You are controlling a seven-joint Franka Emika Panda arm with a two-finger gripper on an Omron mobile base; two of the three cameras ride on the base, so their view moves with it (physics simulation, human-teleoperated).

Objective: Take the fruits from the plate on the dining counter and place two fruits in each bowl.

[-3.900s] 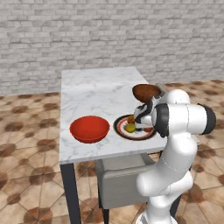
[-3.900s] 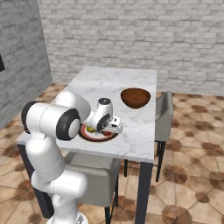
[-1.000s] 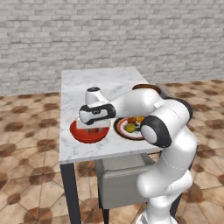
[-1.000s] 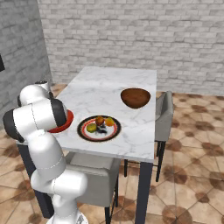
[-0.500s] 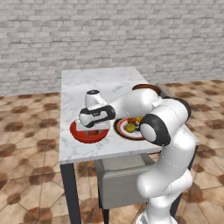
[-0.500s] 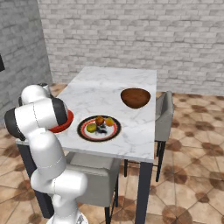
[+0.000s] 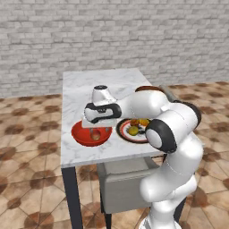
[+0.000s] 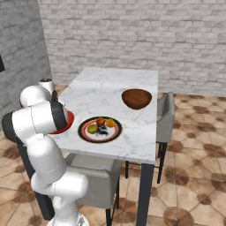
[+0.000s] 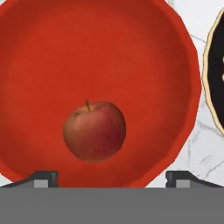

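Observation:
A red apple [image 9: 95, 130] lies inside the glossy red bowl [image 9: 52, 48], free of the fingers. My gripper [image 9: 113, 177] hangs open just above it, its tips wide apart on either side. From the left base view the gripper [image 7: 96, 126] is over the red bowl [image 7: 80, 136] with the apple [image 7: 95, 134] under it. The black-rimmed plate [image 8: 115, 133] holds the yellow-green fruit [image 8: 92, 129], tan fruit [image 8: 101, 121] and orange fruit [image 8: 110, 123]. The brown bowl [image 8: 137, 98] stands further back on the marble counter [image 8: 114, 84].
My arm reaches across the plate [image 7: 125, 134] and hides part of the brown bowl [image 7: 150, 88]. A grey chair [image 7: 120, 183] is tucked under the counter's near edge, and another chair [image 8: 165, 110] stands at its right side. Brick wall behind.
The arm has swung from the plate over to the red bowl. In the last second the hand stayed over the bowl, and the apple now lies in it between parted fingers.

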